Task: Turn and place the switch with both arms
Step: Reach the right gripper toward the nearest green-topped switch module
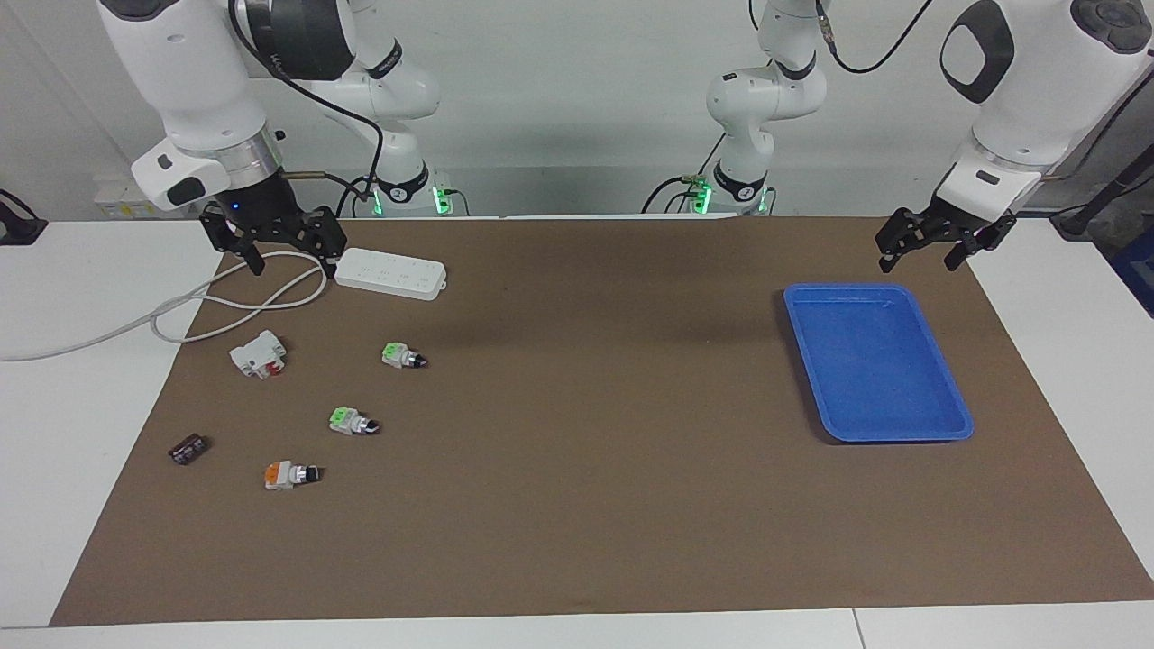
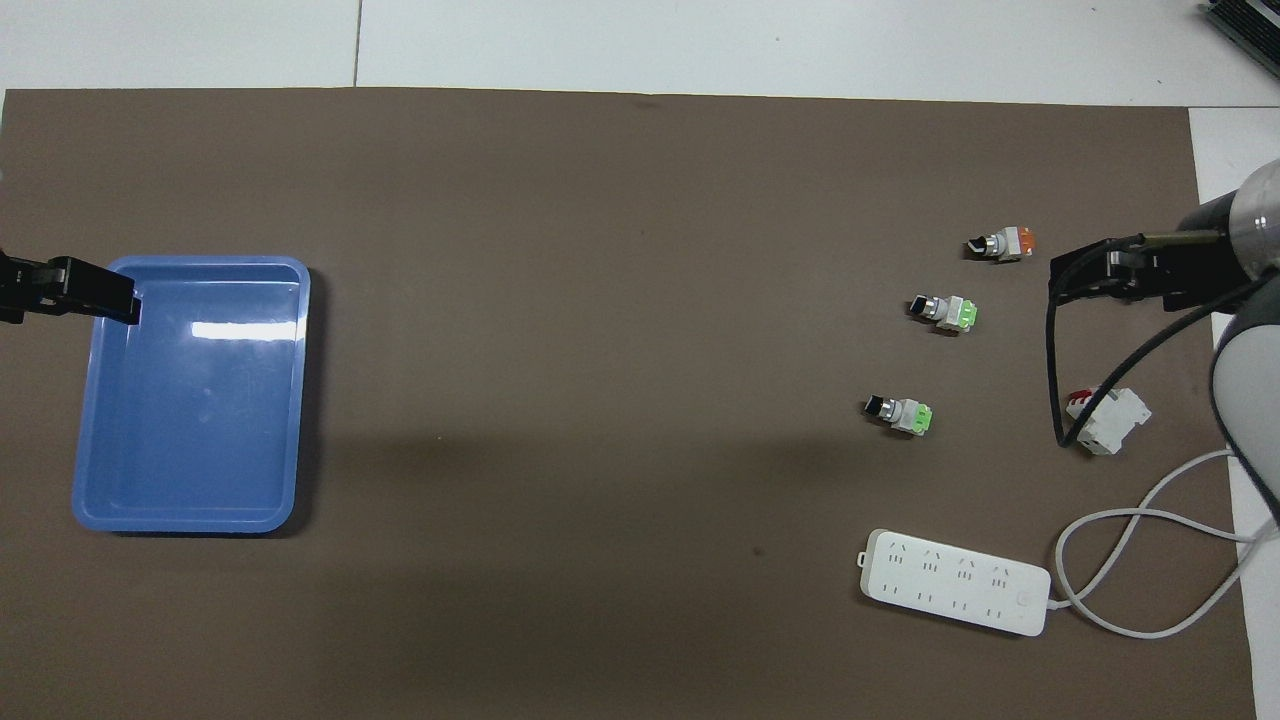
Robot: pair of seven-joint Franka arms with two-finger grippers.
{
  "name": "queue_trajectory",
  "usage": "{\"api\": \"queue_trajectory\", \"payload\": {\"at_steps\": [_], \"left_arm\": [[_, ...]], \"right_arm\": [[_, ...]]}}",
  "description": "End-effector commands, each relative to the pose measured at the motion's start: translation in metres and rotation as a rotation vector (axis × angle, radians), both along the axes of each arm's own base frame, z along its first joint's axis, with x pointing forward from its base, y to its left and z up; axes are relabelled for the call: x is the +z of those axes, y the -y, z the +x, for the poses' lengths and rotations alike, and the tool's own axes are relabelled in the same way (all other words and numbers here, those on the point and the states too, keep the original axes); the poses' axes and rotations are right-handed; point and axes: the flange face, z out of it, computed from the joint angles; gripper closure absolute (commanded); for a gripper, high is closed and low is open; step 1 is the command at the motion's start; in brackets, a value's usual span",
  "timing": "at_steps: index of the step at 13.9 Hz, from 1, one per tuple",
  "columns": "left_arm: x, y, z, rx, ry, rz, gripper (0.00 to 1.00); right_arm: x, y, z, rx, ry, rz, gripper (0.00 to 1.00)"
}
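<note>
Worktop (image 1: 577, 541) is lying under a brown mat, with the blue tray (image 1: 938, 431) sitting empty toward the left arm's end, likely waiting as the drop-off spot. The white power strip (image 1: 390, 273) is resting toward the right arm's end, its cord looping beside it.

The right pincer (image 1: 287, 248) is hanging over the small parts with fingers spread, holding nothing; the left pincer (image 1: 929, 242) is hovering over the tray's nearer edge, also spread and empty, seemingly waiting to receive.

Two green-ended switches are lying well apart from the tray: the nearer green switch (image 1: 403, 356) and the farther green switch (image 1: 352, 421), both untouched. A white block with red lever (image 1: 259, 353), an orange-ended switch (image 1: 290, 474) and a small dark part (image 1: 188, 448) are lying around them.
</note>
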Motion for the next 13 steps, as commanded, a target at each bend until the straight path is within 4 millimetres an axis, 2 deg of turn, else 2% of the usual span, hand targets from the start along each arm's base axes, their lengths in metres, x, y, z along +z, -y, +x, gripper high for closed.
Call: {"api": "queue_trajectory", "payload": {"at_steps": [1, 4, 6, 9, 11, 13], "left_arm": [[0.001, -0.003, -0.008, -0.003, 0.006, 0.017, 0.00], [0.001, -0.003, -0.008, -0.003, 0.006, 0.017, 0.00], [0.001, -0.003, -0.008, -0.003, 0.006, 0.017, 0.00], [0.001, -0.003, -0.008, -0.003, 0.006, 0.017, 0.00], [0.001, -0.003, -0.008, -0.003, 0.006, 0.017, 0.00], [0.001, -0.003, -0.008, -0.003, 0.006, 0.017, 0.00]], "right_arm": [[0.001, -0.003, -0.003, -0.004, 0.010, 0.007, 0.00], [-0.004, -0.007, -0.004, 0.001, 0.008, 0.018, 0.00], [-0.005, -0.017, -0.005, 0.019, 0.008, 0.020, 0.00], [-0.013, -0.022, -0.015, 0.039, -0.011, 0.017, 0.00], [-0.023, -0.029, -0.021, 0.094, -0.010, 0.015, 0.00], [-0.049, -0.030, -0.038, 0.189, -0.011, 0.012, 0.00]]}}
